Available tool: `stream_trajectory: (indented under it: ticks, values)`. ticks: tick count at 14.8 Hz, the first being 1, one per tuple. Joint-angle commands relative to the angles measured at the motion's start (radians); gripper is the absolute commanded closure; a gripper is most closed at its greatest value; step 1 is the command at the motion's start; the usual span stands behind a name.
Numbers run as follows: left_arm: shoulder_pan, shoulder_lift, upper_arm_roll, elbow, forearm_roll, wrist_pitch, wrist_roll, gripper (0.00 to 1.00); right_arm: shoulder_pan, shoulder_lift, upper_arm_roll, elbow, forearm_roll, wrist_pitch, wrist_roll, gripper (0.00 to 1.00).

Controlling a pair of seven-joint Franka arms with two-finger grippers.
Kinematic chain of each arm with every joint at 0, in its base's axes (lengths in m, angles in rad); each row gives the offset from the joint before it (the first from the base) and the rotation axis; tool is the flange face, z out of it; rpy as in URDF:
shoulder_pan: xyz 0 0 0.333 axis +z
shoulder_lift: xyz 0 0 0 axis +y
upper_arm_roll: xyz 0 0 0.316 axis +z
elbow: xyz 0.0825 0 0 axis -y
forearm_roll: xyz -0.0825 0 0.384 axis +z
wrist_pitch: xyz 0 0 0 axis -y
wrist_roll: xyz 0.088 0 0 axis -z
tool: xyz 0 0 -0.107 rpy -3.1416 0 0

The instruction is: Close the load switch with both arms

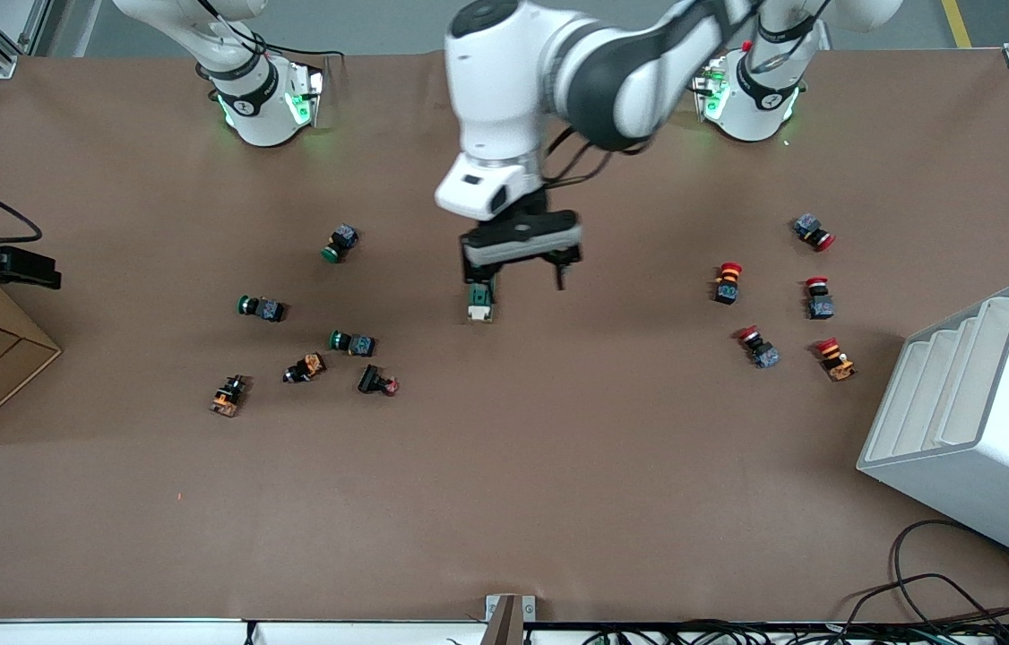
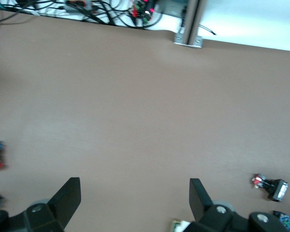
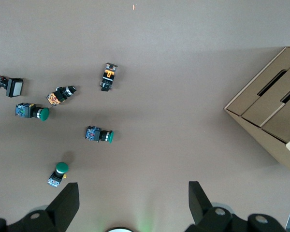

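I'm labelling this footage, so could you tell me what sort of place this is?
Probably a robotics lab bench: two arms bolted to a brown table, scattered push-buttons and a load switch under the open left gripper, cables at the edge.

The brown table carries the load switch, scattered push-buttons (green, red, orange) and a white rack.

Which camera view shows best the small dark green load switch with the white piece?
The front view shows it best: the small dark green load switch with a white end lies mid-table, under the left gripper, whose jaws stand open. The left wrist view catches only a pale corner of it at the picture's edge. The right wrist view does not show it.
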Motion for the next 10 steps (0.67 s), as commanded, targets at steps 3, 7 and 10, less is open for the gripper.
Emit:
stream_trajectory:
  ticks: [3, 7, 10]
  values:
    - [0.228, -0.171, -0.009, -0.042, -0.244, -0.103, 0.404, 0.01, -0.02, -0.007, 0.02, 0.02, 0.065, -0.116, -0.026, 0.0]
    - [0.429, -0.323, -0.007, -0.111, -0.384, -0.261, 0.756, 0.0, -0.055, -0.066, 0.02, 0.008, 0.074, -0.13, -0.111, 0.0]
    - [0.555, -0.411, 0.008, -0.179, -0.479, -0.283, 1.015, 0.0, -0.069, -0.121, 0.02, -0.032, 0.076, -0.13, -0.098, 0.0]
